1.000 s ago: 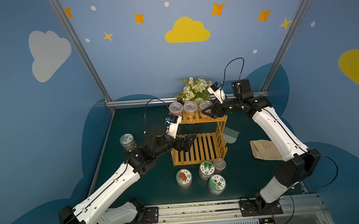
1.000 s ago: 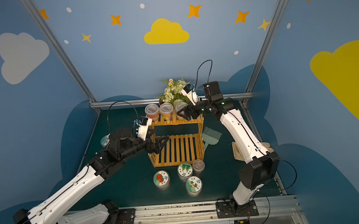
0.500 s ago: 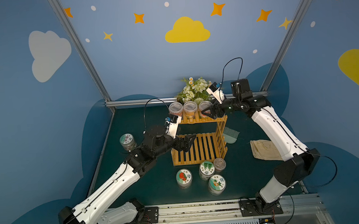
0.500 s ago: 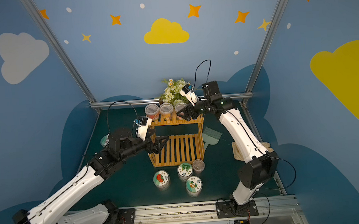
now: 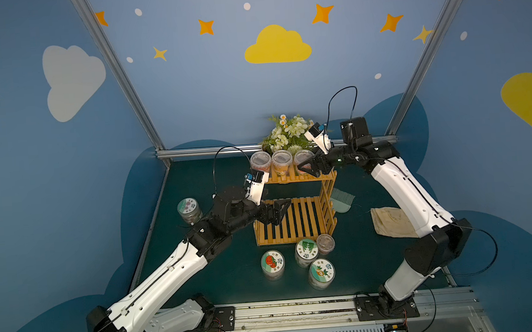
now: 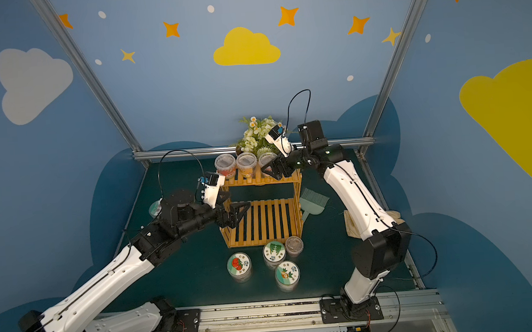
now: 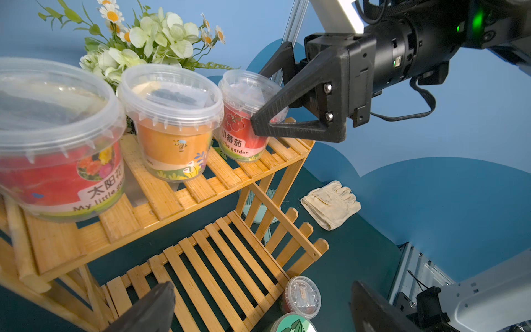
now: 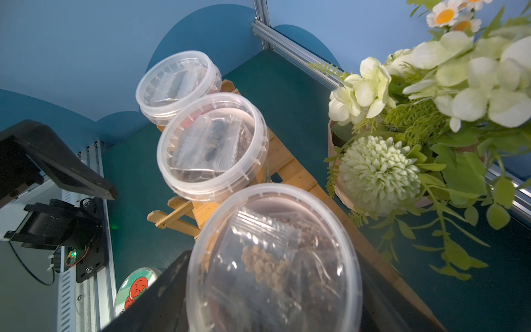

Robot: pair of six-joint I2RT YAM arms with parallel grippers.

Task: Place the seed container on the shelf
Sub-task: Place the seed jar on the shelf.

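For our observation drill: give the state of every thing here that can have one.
tomato tub: lidded, upright on shelf top tier
orange tub: lidded, upright
red tub: lidded, upright
left claw: open, empty
right claw: astride tomato tub, grip unclear

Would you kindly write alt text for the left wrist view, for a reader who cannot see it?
The right gripper has its jaws either side of a tomato-labelled seed container, last of three in a row on the top tier of the shelf, beside an orange container and a red container. Flowers stand behind; a glove lies on the table.
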